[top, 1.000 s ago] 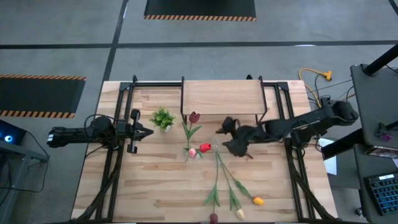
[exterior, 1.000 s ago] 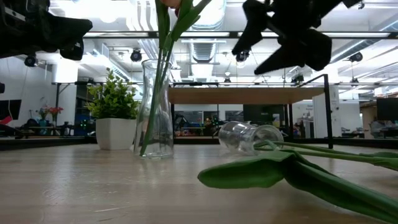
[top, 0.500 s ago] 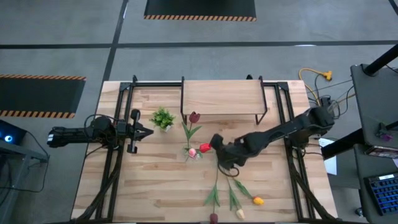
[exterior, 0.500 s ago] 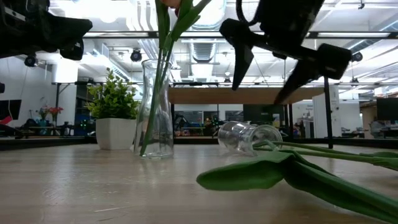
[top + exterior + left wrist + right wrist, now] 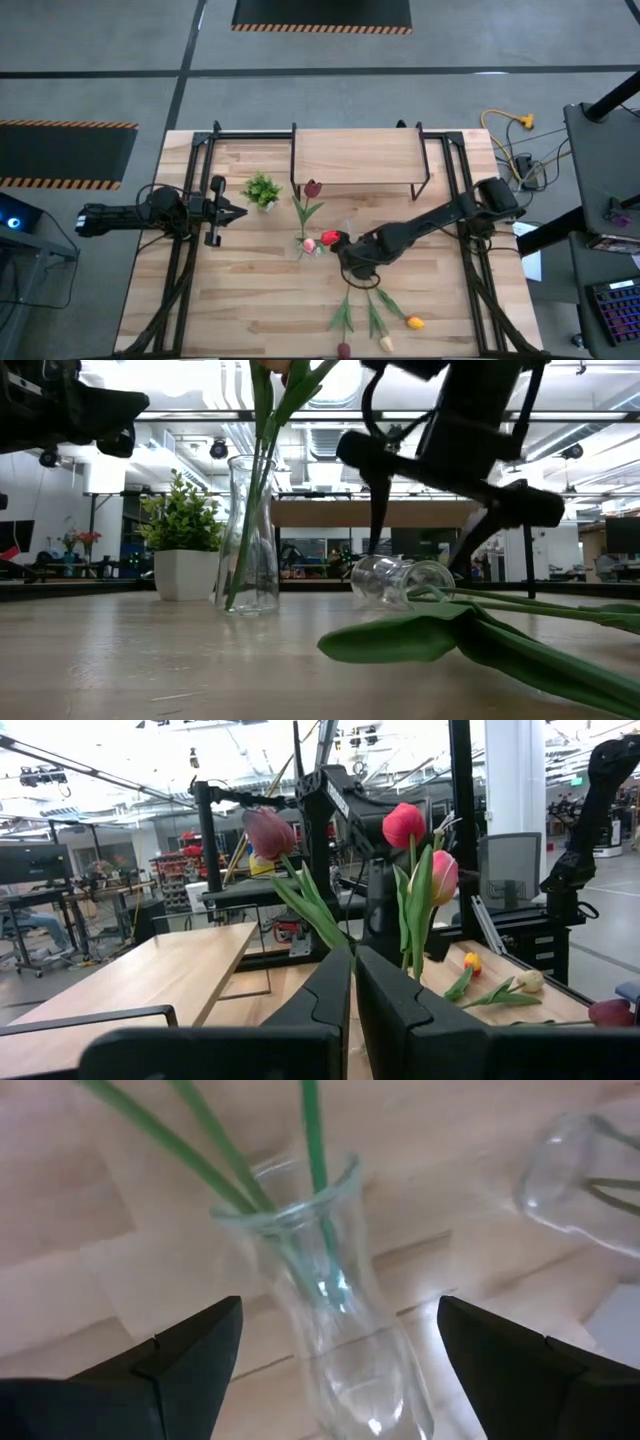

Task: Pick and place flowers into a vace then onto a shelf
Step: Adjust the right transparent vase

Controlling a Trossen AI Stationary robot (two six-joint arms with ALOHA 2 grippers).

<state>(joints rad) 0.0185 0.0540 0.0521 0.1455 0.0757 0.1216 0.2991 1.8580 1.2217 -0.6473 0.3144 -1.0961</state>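
A clear glass vase, narrow-necked and flared at the rim, stood upright on the wood-plank table, holding three tulips on thin green stems. The right gripper hung just above a second vase, its dark fingers spread wide to either side of the glass without touching it. This second glass vase lay on its side nearby, with long stems running out of its mouth. More tulips lay loose near the table's front edge, one broad leaf flat on the planks. The light-wood shelf on thin black legs stood behind the vases. A small bushy plant in a white pot sat beside the upright vase. The left gripper waited beside the plant, fingers nearly together around nothing.
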